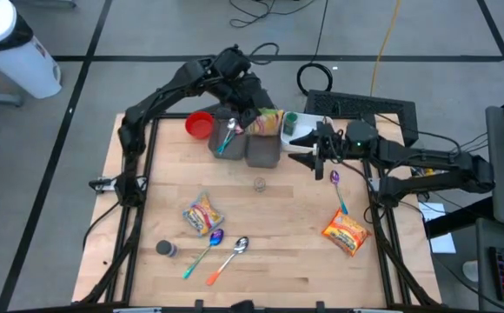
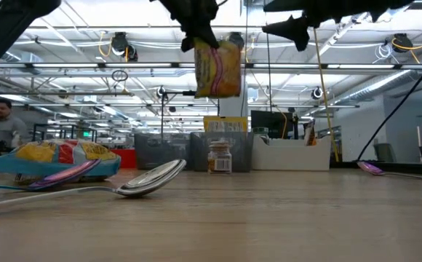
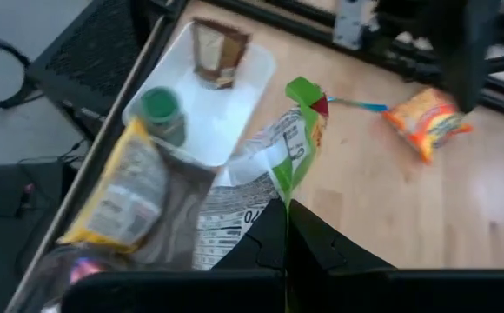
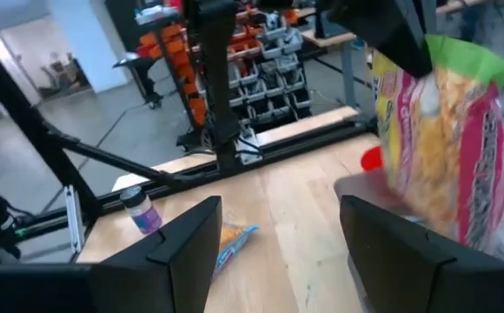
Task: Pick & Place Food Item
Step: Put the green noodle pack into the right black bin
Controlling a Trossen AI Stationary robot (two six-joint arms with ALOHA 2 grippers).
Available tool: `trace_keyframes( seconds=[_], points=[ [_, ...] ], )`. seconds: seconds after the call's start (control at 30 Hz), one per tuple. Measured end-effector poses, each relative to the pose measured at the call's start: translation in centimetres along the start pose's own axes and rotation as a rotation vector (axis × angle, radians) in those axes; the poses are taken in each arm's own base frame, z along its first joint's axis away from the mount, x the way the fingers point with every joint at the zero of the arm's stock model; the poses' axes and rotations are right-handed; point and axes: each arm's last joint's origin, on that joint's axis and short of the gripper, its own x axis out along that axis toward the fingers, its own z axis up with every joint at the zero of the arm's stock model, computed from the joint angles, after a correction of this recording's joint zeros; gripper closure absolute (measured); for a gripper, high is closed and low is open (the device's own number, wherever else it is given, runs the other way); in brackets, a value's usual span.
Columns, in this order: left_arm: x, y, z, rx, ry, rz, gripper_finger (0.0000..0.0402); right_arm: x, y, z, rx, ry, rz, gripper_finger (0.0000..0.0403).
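Left gripper (image 1: 254, 111) is clamped shut on a chip bag (image 2: 217, 67), holding it aloft above the grey bins (image 1: 262, 149) near the table's (image 1: 278, 226) far edge. Right gripper (image 1: 315, 148) hangs empty, fingers spread, beside the white tray (image 3: 226, 104).

Grey floor (image 1: 426, 52) w/ black tape lines, ceiling lights (image 2: 120, 44).

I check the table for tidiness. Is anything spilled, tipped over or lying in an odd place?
Nothing looks spilled or damaged. The left gripper holds a green-and-pink snack bag in the air above the grey bins. Loose spoons and snack packets lie scattered on the wooden table.
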Motion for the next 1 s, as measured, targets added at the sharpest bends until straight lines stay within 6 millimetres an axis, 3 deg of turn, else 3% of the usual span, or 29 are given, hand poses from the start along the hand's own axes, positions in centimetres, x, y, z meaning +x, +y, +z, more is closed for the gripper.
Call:
trace_keyframes(
  seconds=[0.33, 0.5, 1.0],
  points=[
    [2.8, 3.2, -0.6, 0.080, 0.059, -0.034, 0.0401, -1.5, -1.5, -2.4, 0.131, -0.107, -0.175, 0.0176],
    [3.0, 4.2, -0.7, 0.111, 0.058, -0.031, 0.0401, -1.6, -1.8, -3.1, 0.173, -0.107, -0.219, 0.0175],
    [5.3, 6.1, -1.0, 0.134, 0.059, -0.041, 0.0401, -1.7, -2.0, -3.1, 0.178, -0.138, -0.283, 0.0179]
  ],
)
